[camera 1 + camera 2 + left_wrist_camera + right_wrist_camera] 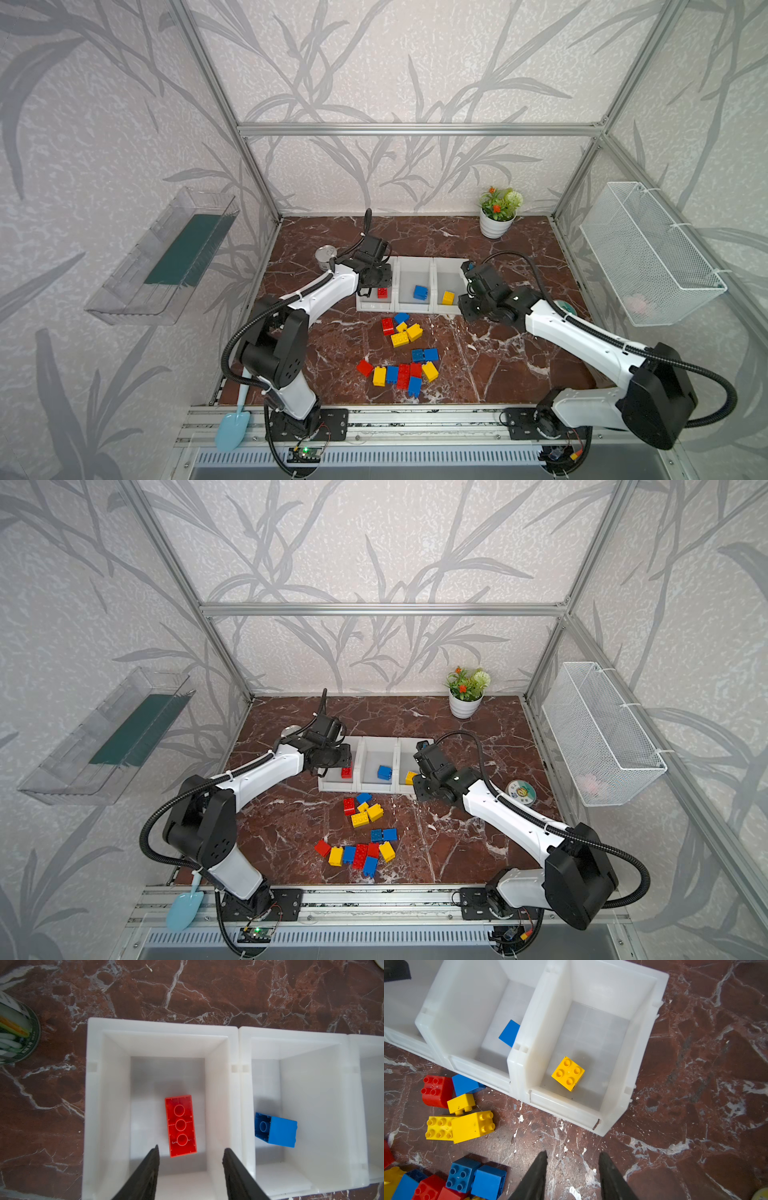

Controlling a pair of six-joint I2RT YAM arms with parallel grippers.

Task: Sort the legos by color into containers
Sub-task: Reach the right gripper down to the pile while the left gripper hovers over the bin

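Red brick [180,1126] lies hollow side up on the floor of the left bin [218,1047], below the left gripper [191,1148], whose jaws stand apart and empty. A blue brick [278,1130] sits in the middle bin [291,1036], a yellow brick [568,1073] in the right bin [612,980]. The right gripper [573,1152] hovers over the tabletop [695,1105] before that bin, jaws parted, grasping nothing. Loose legos [401,332] lie in front of the bins.
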